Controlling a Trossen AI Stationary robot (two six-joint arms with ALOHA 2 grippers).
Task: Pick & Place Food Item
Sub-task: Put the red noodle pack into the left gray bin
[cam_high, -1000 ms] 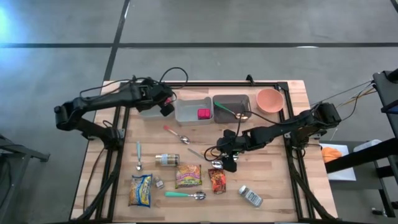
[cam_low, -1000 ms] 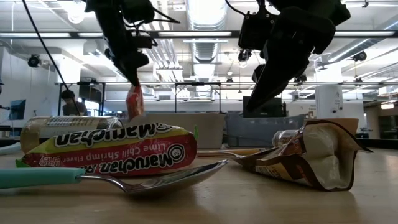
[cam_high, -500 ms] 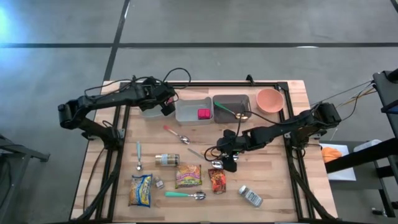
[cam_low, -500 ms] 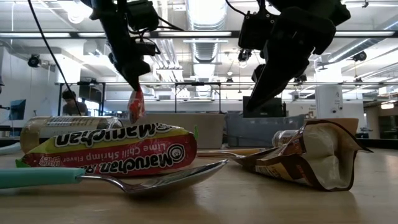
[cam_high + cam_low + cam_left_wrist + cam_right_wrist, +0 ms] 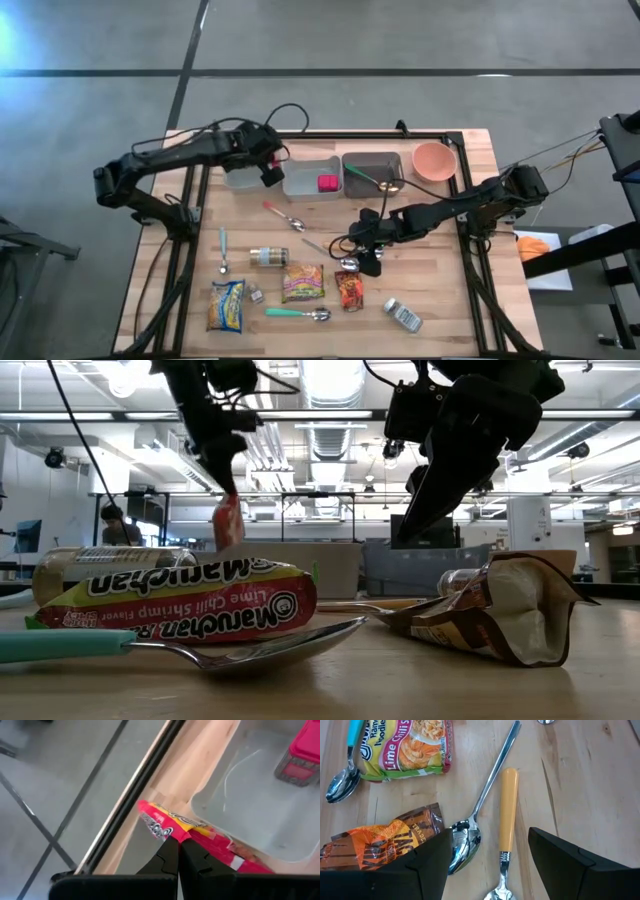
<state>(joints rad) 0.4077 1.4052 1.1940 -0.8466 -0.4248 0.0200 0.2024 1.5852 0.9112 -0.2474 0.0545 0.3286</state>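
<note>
At the upper left of the high view, the left gripper (image 5: 268, 170) has its fingers pressed together on a thin red and yellow plastic snack packet (image 5: 200, 837), pinching it by one edge so that it hangs below the fingers, clear of the table, as the low view shows (image 5: 228, 520). From there outward, the packet sits just beside the near wall of a shallow grey plastic bin (image 5: 300, 185), which already holds a small pink box (image 5: 327, 183); in the left wrist view the packet overlaps the bin's rounded corner (image 5: 235, 820), so it looks to be at the edge and not yet over the middle. By that reading the pick is done and the carry is nearly over; what is left is to move the packet a little further over the bin and let it go. The left arm reaches from its base at the far left of the frame along the upper edge of the wooden table (image 5: 440, 300), elbow raised, wrist angled down. The right gripper (image 5: 366, 258) waits at the centre of the table with its fingers spread and nothing between them, hovering above a steel spoon with a yellow handle (image 5: 506, 815) and beside a crumpled orange and brown foil snack bag (image 5: 385, 842).
</note>
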